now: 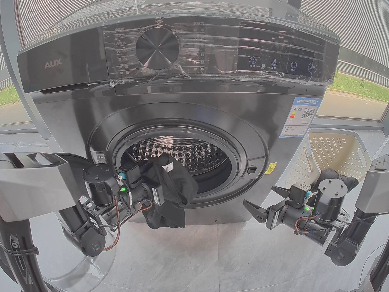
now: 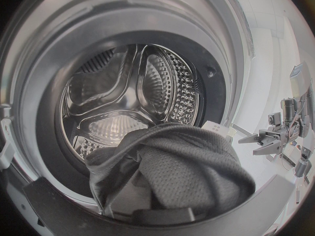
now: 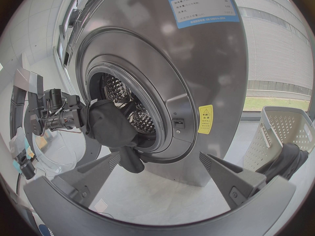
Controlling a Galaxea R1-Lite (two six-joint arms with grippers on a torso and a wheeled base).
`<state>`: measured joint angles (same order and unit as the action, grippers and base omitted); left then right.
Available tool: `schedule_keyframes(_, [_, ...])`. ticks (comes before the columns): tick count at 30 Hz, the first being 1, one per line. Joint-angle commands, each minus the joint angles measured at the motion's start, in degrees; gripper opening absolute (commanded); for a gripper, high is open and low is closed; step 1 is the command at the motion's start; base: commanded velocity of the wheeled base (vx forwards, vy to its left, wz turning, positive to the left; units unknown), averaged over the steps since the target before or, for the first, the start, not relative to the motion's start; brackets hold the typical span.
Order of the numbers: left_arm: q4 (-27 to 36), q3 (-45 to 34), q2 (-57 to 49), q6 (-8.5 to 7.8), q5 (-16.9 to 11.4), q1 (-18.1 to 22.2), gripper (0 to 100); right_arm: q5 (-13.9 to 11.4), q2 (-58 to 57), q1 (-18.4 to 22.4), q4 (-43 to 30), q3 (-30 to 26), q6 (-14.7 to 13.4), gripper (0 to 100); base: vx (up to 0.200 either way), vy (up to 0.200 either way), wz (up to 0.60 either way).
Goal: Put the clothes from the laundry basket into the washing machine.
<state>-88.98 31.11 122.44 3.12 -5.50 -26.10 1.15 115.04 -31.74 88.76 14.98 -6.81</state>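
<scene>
The step in hand is loading. The left end effector (image 1: 159, 185) is clamped on a dark garment (image 1: 175, 187) and holds it at the lower left rim of the washing machine (image 1: 178, 102) opening. The bunched top of the cloth sits level with the mouth of the drum (image 1: 184, 154). A long tail hangs down outside, over the front lip and toward the floor (image 1: 210, 256). From the left wrist view the garment lies across the bottom of the opening and the bare steel drum shows behind it, so I judge it is not yet inside. The glass door (image 3: 60, 149) stands swung open on the machine's left side.

The right end effector (image 1: 259, 196) hangs low off the machine's front right corner, with its fingers apart and nothing in them. Behind it the laundry basket (image 1: 338, 144) stands on the floor beside the machine's right side. Another dark garment (image 3: 285, 161) is draped over its near rim.

The next move probably calls for carrying the held cloth deeper, past the door seal, before letting go. Otherwise the dangling tail may drag the whole piece back out onto the floor. After that, the basket's remaining garment needs fetching, and the right end effector is nearer to it.
</scene>
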Motion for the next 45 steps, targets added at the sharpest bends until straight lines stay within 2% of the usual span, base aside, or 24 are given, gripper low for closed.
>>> schedule_keyframes(1, [-0.1,3.7,3.4,0.48,0.0,-1.0,0,0.1,-0.5,-1.2,0.0,-0.4,0.0,100,0.0,0.0,0.0])
schedule_keyframes(5, [-0.1,10.3,10.4,0.04,1.0,-0.7,0,0.1,-1.6,-3.1,0.0,-1.4,0.0,100,0.0,0.0,0.0])
schedule_keyframes(9, [0.1,18.6,14.8,1.27,4.3,-1.2,0,0.1,-2.3,-5.3,0.0,-2.6,0.0,100,0.0,0.0,0.0])
schedule_keyframes(10, [0.1,18.9,14.9,1.36,4.4,-1.3,0,0.2,-2.3,-5.3,0.0,-2.7,0.0,100,0.0,0.0,0.0])
schedule_keyframes(11, [0.1,23.0,17.7,1.8,5.1,-2.2,0,0.2,-2.3,-6.0,0.0,-3.0,0.0,100,0.0,0.0,0.0])
schedule_keyframes(17, [2.7,32.5,23.0,1.71,5.9,-3.3,0,0.2,-2.0,-6.3,-0.1,-3.1,0.0,100,0.0,0.0,0.0])
schedule_keyframes(19, [6.4,38.5,24.9,1.27,6.3,-3.3,0,0.1,-2.0,-6.3,-0.1,-3.1,0.0,100,0.0,0.0,0.0])
schedule_keyframes(23, [15.3,45.1,25.5,1.27,7.3,-2.7,0,0.1,-1.8,-6.4,-0.1,-3.2,0.0,100,0.0,0.0,0.0])
schedule_keyframes(25, [20.7,49.4,25.7,1.8,7.3,-2.5,0,0.1,-1.8,-6.7,-0.1,-3.5,0.0,100,0.0,0.0,0.0])
schedule_keyframes(28, [23.9,55.0,27.7,1.89,8.0,-2.3,0,0.1,-1.8,-6.7,-0.1,-3.7,0.0,100,0.0,0.0,0.0])
schedule_keyframes(32, [29.7,65.1,31.7,1.8,10.3,-2.3,0,0.1,-1.7,-6.8,-0.1,-3.9,0.0,100,0.0,0.0,0.0])
schedule_keyframes(39, [39.0,83.1,37.3,1.89,14.6,0.3,0,0.0,-1.7,-6.7,0.0,-4.0,0.0,100,0.0,0.0,0.0])
schedule_keyframes(41, [41.2,83.5,37.9,1.89,15.7,1.1,0,0.0,-1.7,-6.7,-0.1,-4.0,0.0,100,0.0,0.0,0.0])
schedule_keyframes(45, [41.7,83.5,37.7,2.86,15.8,1.3,0,0.0,-1.7,-6.6,-0.1,-4.1,-0.1,100,0.0,0.0,0.0])
